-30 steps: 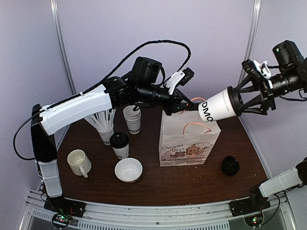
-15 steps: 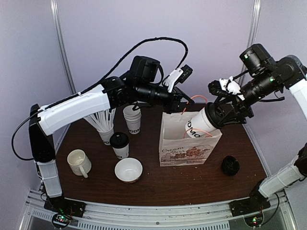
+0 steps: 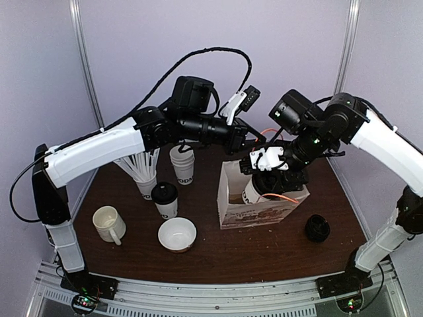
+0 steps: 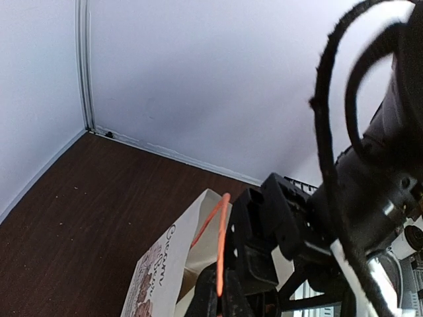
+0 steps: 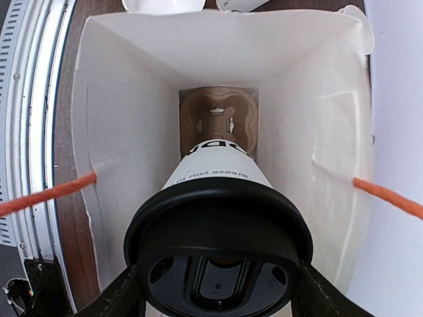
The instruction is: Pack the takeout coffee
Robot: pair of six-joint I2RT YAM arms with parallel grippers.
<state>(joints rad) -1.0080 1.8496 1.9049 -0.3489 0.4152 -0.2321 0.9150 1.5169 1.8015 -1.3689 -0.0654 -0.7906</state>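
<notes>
Right wrist view is showing the lidded paper cup from above: a smooth white tapered wall under a glossy black plastic lid with a raised round rim. The cup is hanging upright inside the open mouth of the paper bag. The right gripper is grasping it, with one black finger pressing on each side just below the lid. Heavy black block letters are peeking out near the cup's base, cut off by the cup's far curved edge, and a curved line of small print above them is too fine to read with certainty. Below, a brown moulded pulp cup carrier is lying on the bag's floor. The bag is matte white with creased walls, and orange cord handles are running out from both long sides. In the left wrist view, brown cursive script and a drawing are showing on its face, too oblique to read. In the top view the left gripper is clenching one orange handle at the bag's rear rim. The second lidded cup is standing on the dark wood-grain table, well left of the bag. Behind it, a stack of lidless cups is bearing the letters "ODM". A white mug, a white bowl and a loose black lid are sitting nearer the front.
</notes>
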